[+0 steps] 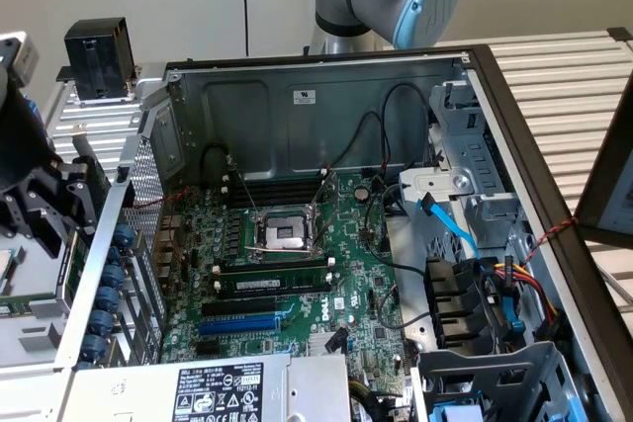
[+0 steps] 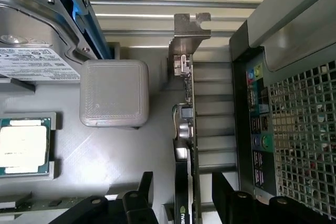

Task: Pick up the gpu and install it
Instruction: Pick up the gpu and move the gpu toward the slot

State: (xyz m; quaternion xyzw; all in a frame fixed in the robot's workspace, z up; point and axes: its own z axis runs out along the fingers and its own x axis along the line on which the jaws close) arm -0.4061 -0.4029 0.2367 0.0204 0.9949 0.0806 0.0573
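The gpu [image 2: 190, 129] stands on its edge in a grey holder, its silver end bracket [image 2: 188, 30] at one end and the thin green board running from it toward my gripper. My gripper [image 2: 184, 200] is open just above it, one black finger [image 2: 140, 195] on each side of the card with gaps showing on both sides. In the exterior view the gripper [image 1: 45, 200] hangs outside the computer case, at the exterior view's left. The green motherboard [image 1: 297, 274] lies inside the open case, with a blue slot [image 1: 240, 324] near the front.
Beside the gpu sit a grey square block [image 2: 114, 93], a processor chip [image 2: 23, 145] in a tray and a hard drive [image 2: 31, 30] in a blue caddy. The case's rear mesh wall [image 2: 299, 145] with its ports stands close on the other side. Cables and drive cages [image 1: 475, 294] crowd the case at the exterior view's right.
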